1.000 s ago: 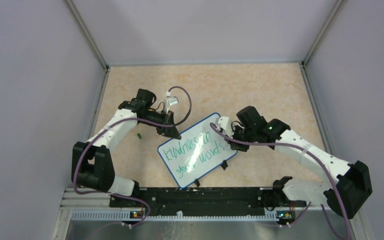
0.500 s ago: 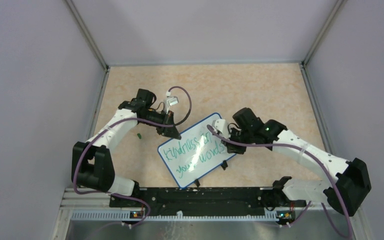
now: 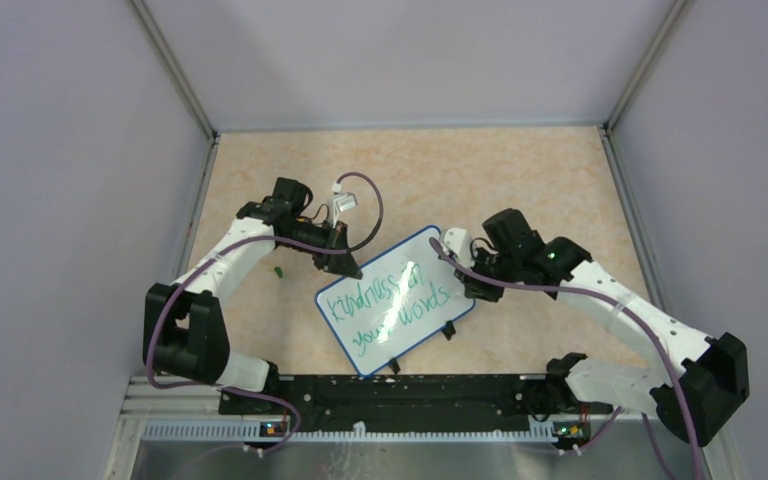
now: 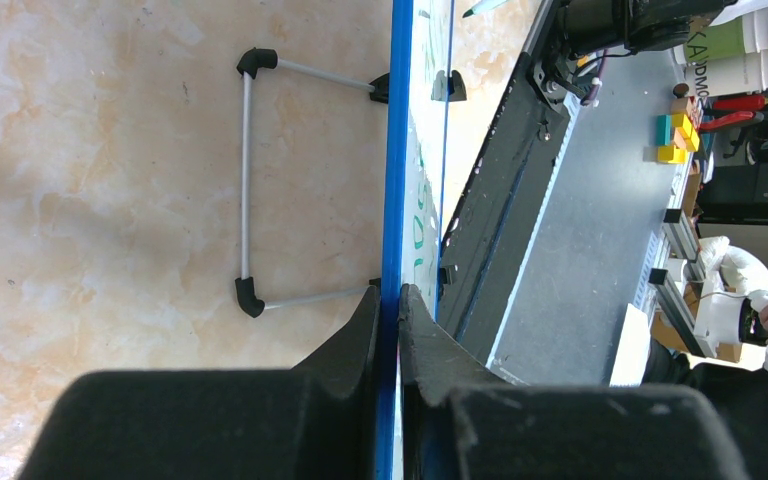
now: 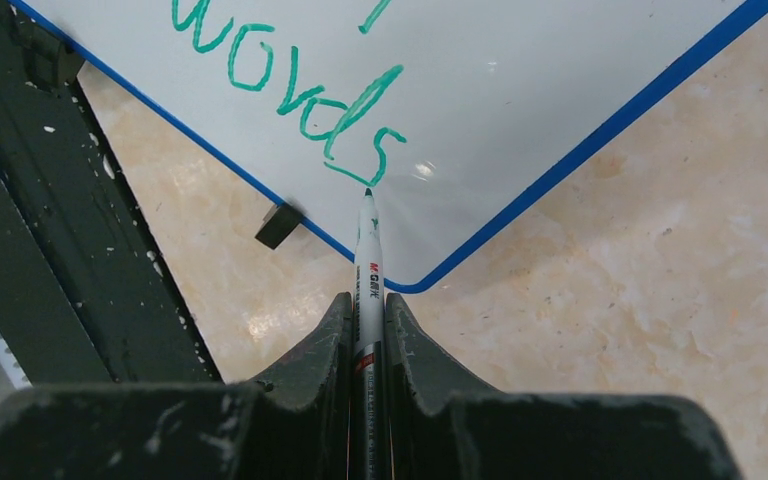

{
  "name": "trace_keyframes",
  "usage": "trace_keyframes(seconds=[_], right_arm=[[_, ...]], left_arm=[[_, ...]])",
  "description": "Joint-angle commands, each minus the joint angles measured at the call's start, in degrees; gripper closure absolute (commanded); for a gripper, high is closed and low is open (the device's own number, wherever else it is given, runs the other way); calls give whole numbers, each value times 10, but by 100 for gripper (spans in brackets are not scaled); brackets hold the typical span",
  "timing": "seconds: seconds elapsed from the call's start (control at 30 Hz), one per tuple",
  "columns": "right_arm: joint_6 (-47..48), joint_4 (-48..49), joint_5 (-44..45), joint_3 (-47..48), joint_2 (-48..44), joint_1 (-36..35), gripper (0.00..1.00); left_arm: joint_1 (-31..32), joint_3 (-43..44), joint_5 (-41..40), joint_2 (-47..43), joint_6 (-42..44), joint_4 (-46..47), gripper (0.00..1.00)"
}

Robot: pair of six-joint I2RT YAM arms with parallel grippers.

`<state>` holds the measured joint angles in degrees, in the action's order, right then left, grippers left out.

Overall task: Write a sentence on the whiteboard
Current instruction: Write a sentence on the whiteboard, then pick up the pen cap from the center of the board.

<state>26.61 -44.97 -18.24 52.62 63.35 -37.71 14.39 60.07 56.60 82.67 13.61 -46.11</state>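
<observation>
The right arm (image 3: 610,305) has shifted a little to the right. Half a second ago its wrist leaned in over the whiteboard's right end. Now it sits just off that end, further right than at either earlier moment. The elbow, well to the right of the whiteboard, has slid further from it. The right fingers (image 5: 330,340) and their marker (image 5: 368,250) went along, and the tip now lies by the whiteboard's right corner.

The right wrist view's top edge cuts off the sentence (image 5: 300,100) above "words"; the marker's (image 5: 368,250) rear hides between the fingers (image 5: 312,365). In the left wrist view the board (image 4: 397,150) is edge-on, its writing unreadable. Top view, left of centre: a green speck (image 3: 278,270) too small to identify.
</observation>
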Motion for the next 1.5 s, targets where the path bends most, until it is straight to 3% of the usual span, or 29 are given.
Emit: trace_keyframes(seconds=[0.0,0.47,0.63,0.83,1.1,1.37,1.47], right_arm=[[11,8,5,6,-3,5,100],[20,27,51,-14,15,6,100],[18,-2,7,22,6,6,100],[8,-44,-80,93,6,5,100],[-23,-44,-121,152,17,6,100],[-64,-11,-128,153,17,6,100],[-78,-5,-131,157,19,12,100]], left_arm=[[14,-25,-63,15,17,-2,100],[15,-25,-64,18,17,-2,100],[15,-25,-66,13,16,-1,100],[15,-24,-67,8,15,-1,91],[14,-11,-79,-5,18,-10,65],[-30,89,-87,-16,46,-54,44],[-65,162,-99,-9,81,-111,30]])
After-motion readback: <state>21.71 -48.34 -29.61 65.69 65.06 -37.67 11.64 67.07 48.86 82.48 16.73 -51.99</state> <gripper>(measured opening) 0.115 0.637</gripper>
